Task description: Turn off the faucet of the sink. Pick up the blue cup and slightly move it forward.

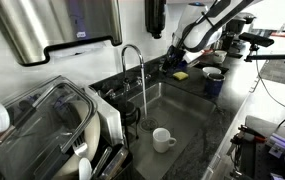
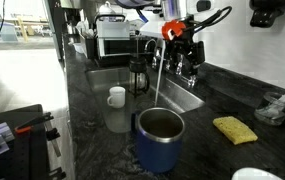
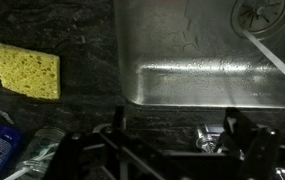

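The faucet (image 1: pixel 132 58) arches over the steel sink (image 1: pixel 178 112), and a thin stream of water (image 2: pixel 159 85) falls from it. The blue cup (image 2: pixel 159 140) stands upright on the dark counter at the near edge in an exterior view, and beyond the sink in the other (image 1: pixel 213 80). My gripper (image 2: pixel 175 45) hangs over the counter behind the sink, by the faucet base. In the wrist view its fingers (image 3: pixel 177 135) are spread wide and hold nothing. A metal faucet fitting (image 3: pixel 210 140) shows between them, closer to the right finger.
A yellow sponge (image 3: pixel 27 70) lies on the counter beside the sink (image 2: pixel 235 129). A white cup (image 1: pixel 162 139) sits in the basin. A French press (image 2: pixel 139 72) stands in the basin and a clear cup (image 2: pixel 117 97) on the counter. A dish rack (image 1: pixel 52 125) is nearby.
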